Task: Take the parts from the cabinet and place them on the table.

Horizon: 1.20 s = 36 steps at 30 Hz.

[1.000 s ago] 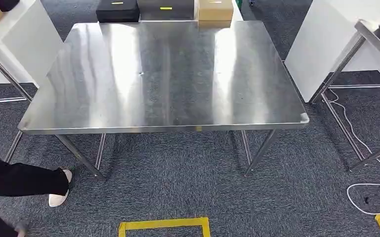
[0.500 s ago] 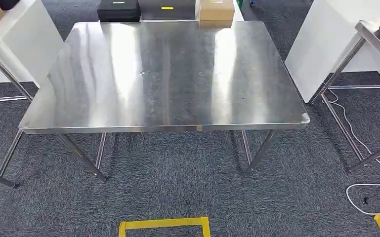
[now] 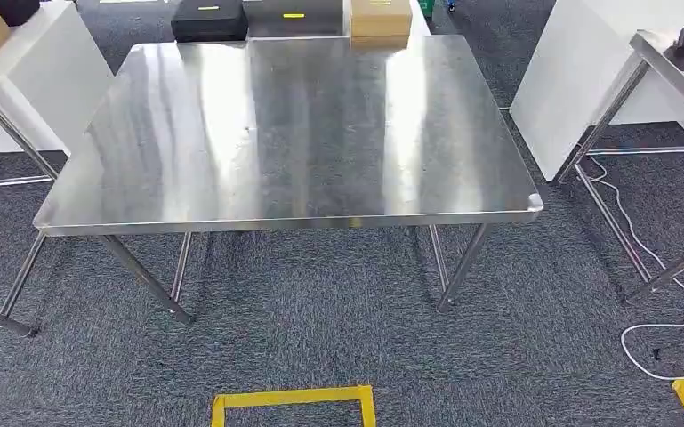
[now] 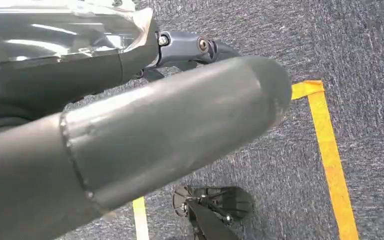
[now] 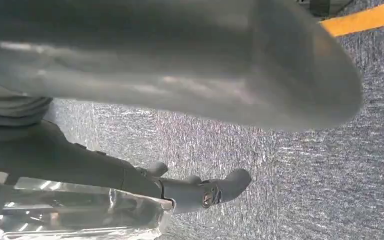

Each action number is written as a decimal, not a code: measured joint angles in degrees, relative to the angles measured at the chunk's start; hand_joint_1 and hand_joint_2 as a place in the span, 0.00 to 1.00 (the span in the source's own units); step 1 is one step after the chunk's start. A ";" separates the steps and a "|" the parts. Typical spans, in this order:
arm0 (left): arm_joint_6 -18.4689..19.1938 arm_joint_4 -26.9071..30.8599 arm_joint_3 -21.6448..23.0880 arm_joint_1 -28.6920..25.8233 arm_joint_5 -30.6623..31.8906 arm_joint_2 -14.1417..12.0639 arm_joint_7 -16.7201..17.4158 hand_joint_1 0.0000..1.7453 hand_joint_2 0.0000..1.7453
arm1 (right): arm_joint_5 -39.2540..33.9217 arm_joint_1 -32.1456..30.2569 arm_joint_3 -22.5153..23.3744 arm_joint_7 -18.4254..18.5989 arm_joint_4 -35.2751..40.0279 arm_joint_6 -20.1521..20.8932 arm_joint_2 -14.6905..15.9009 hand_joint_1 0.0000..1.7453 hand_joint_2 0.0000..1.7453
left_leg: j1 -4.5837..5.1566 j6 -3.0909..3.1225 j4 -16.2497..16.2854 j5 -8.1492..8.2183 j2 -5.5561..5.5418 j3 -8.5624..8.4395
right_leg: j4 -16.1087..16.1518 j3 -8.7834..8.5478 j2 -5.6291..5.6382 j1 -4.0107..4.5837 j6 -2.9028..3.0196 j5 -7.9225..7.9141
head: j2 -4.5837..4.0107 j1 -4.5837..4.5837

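The steel table stands ahead of me with a bare top. My left hand hangs over the grey carpet, and shiny clear plastic is wrapped on the hand itself. My right hand also hangs over the carpet. A similar crinkled plastic covering is on the hand itself. Both hands are open, with no part in them.
A black case and a cardboard box sit beyond the table's far edge. White cabinets flank it, with a side table and a white cable on the right. Yellow floor tape marks the carpet near me.
A person's leg at the lower left has left the picture. The whole view has shifted slightly, so the camera has moved; the table itself has stayed put.
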<state>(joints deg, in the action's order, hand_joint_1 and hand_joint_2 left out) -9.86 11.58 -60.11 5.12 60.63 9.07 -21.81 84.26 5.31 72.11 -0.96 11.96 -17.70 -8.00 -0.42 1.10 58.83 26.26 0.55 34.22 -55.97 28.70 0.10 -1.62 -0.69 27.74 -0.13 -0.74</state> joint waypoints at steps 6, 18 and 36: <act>-0.11 0.00 -0.02 -0.07 -0.02 0.02 -0.02 0.00 0.00 | 0.00 -0.10 -0.07 -0.20 0.00 0.00 -0.04 0.00 0.00 | -0.57 -1.01 13.71 7.33 -0.11 3.50 | -0.39 1.68 -0.07 0.22 0.58 -1.02 | 0.00 -0.24; -0.41 0.00 -0.24 0.11 -0.13 0.00 -0.39 0.00 0.00 | 0.02 0.11 -0.59 -0.31 0.00 0.00 -0.20 0.00 0.00 | 0.20 2.74 -1.82 -0.15 -0.10 -2.35 | -13.71 8.40 0.07 0.67 -0.66 5.90 | 0.00 0.11; -0.74 0.00 -0.55 -0.02 -0.04 0.20 -0.87 0.00 0.00 | 0.22 -0.18 -0.77 -1.09 -0.09 0.00 -0.07 0.00 0.00 | -0.63 -1.40 15.55 8.13 -0.44 5.02 | 0.88 1.10 -0.42 0.63 0.95 -1.60 | 0.00 -0.31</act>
<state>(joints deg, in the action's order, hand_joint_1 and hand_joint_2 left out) -10.60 11.58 -60.65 5.10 60.59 9.27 -22.69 84.48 5.13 71.34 -2.05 11.87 -17.70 -8.07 -1.05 -0.30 74.38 34.39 0.11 39.24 -55.09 29.80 -0.32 -0.99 0.25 26.14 -0.13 -1.05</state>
